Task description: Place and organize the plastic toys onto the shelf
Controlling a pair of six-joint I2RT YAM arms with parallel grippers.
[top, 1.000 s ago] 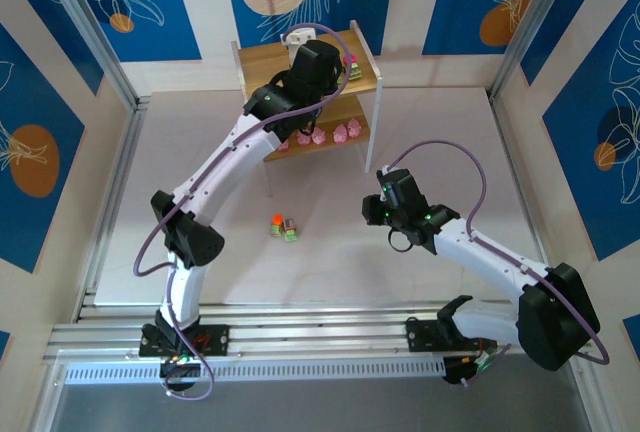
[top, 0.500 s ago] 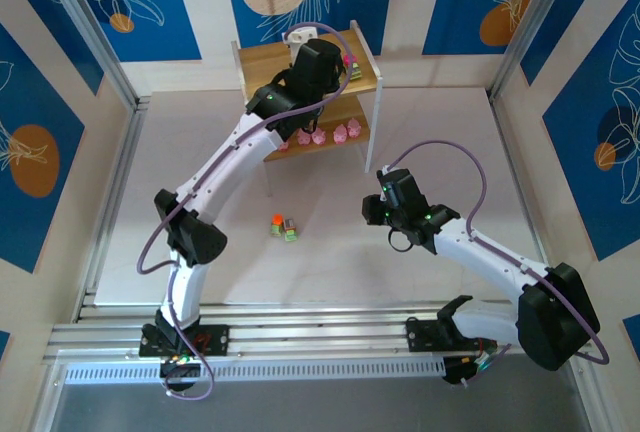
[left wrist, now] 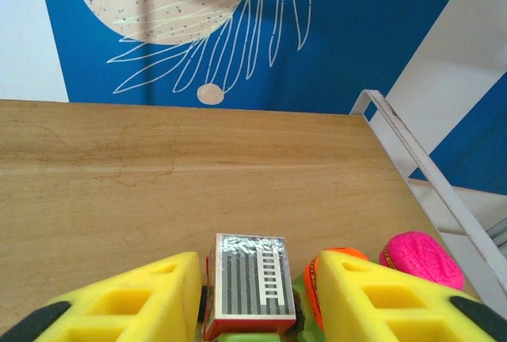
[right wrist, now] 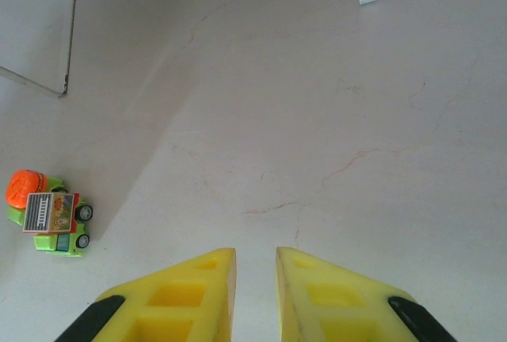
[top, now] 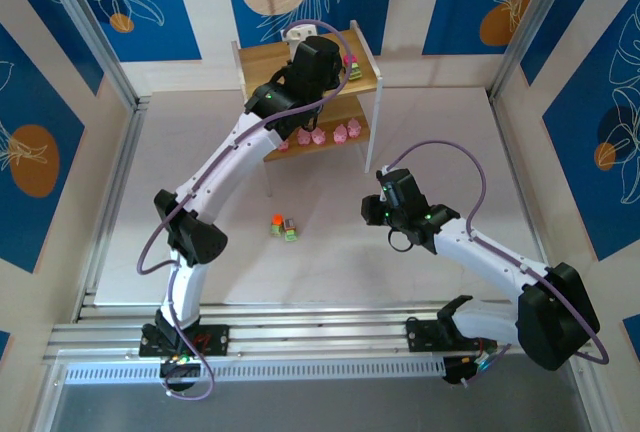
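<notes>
my left pincer is over the top board of the shelf — pale wood on thin white legs, two tiers. between its yellow fingers, at the bottom centre of the left wrist view, sits a red toy with a silver ladder panel on a green base. i cannot tell whether the fingers grip it or only flank it. to its right stand an orange-topped toy and a pink-topped toy, so three on this board. in the overhead view, upper centre, the lower board carries pink pigs — i count four clear of my arm. two blocky toys lie touching on the table, at the left edge of the right wrist view: one orange-topped, one red with a ladder panel. my right pincer is all but closed, a thin slit, holding nothing.
</notes>
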